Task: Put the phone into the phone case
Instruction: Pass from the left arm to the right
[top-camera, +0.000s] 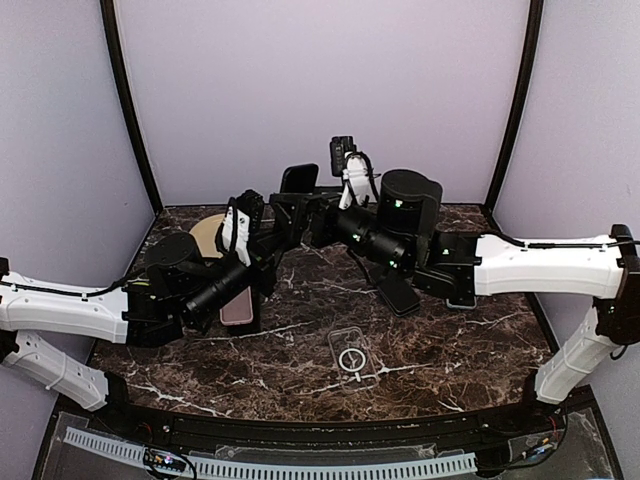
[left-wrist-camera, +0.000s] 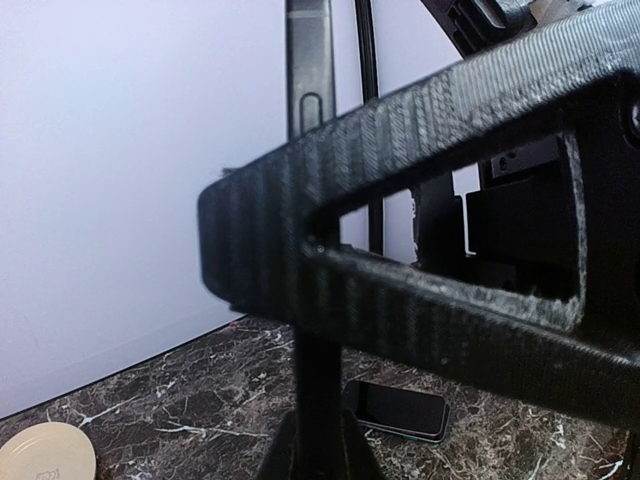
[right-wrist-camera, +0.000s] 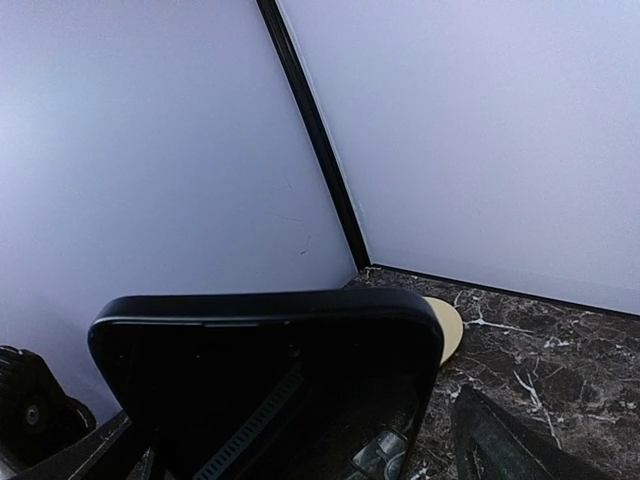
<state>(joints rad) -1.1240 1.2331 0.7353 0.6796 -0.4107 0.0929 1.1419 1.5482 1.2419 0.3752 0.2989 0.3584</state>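
Observation:
A black phone (top-camera: 298, 178) with a thick black rim stands upright above the table's back middle, held by the left arm. My left gripper (top-camera: 272, 212) is shut on its lower edge; in the left wrist view (left-wrist-camera: 318, 440) the phone (left-wrist-camera: 308, 60) shows edge-on, rising from the jaws. My right gripper (top-camera: 312, 215) is open to the right of it; its ribbed finger (left-wrist-camera: 450, 110) crosses the left wrist view. In the right wrist view the phone's glossy face (right-wrist-camera: 270, 380) fills the lower frame. A clear phone case (top-camera: 352, 355) lies flat at the front middle, apart from both grippers.
A pink phone (top-camera: 238, 305) lies under the left arm. A black phone (top-camera: 398, 292) lies flat right of centre and also shows in the left wrist view (left-wrist-camera: 397, 410). A beige disc (top-camera: 205, 235) sits at the back left. Purple walls enclose the marble table.

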